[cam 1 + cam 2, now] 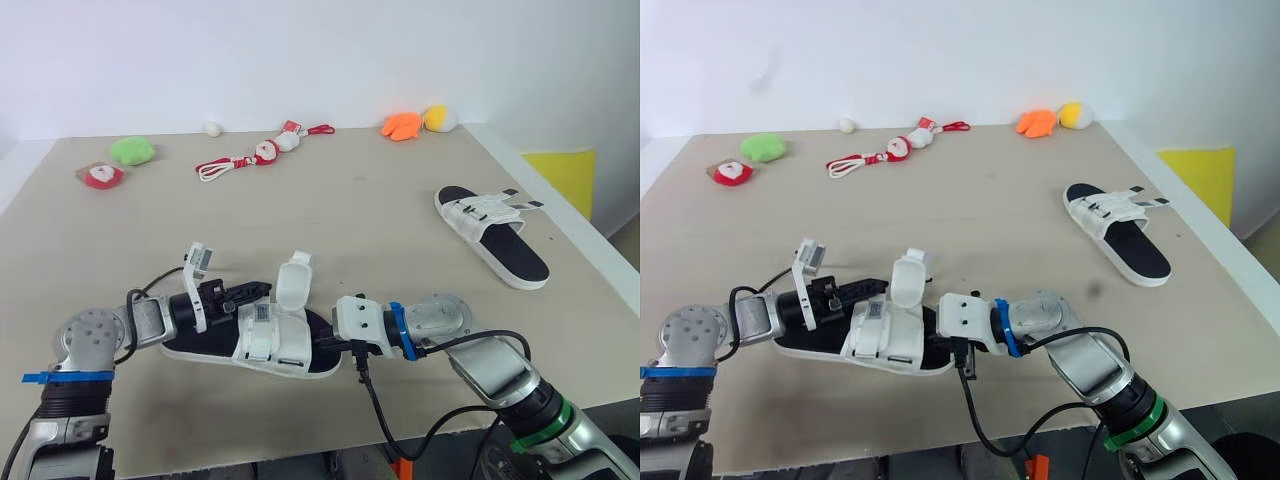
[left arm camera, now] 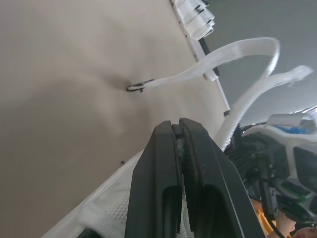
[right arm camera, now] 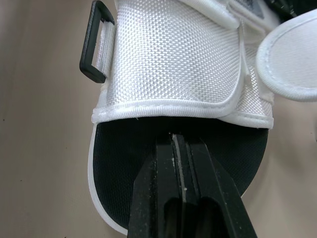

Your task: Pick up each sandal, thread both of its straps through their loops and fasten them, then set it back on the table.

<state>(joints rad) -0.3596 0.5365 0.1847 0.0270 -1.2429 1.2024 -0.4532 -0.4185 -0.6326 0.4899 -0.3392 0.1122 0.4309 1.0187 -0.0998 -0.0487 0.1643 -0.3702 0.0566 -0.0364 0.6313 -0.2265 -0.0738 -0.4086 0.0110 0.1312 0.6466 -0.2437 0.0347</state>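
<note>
The near sandal, with a black footbed and white mesh straps, lies flat on the table close to the front edge. One strap flap stands up, unfastened. My left gripper is shut, and its fingertips rest just above the sandal's straps from the left. From the right, my right gripper is shut over the open end of the black footbed, beside a black strap loop. A second sandal lies at the right of the table with its straps loose.
Small toys line the back of the table: a green plush, a red and white toy, a red cord with figures, an orange toy and a yellow one. A yellow patch lies beyond the right edge.
</note>
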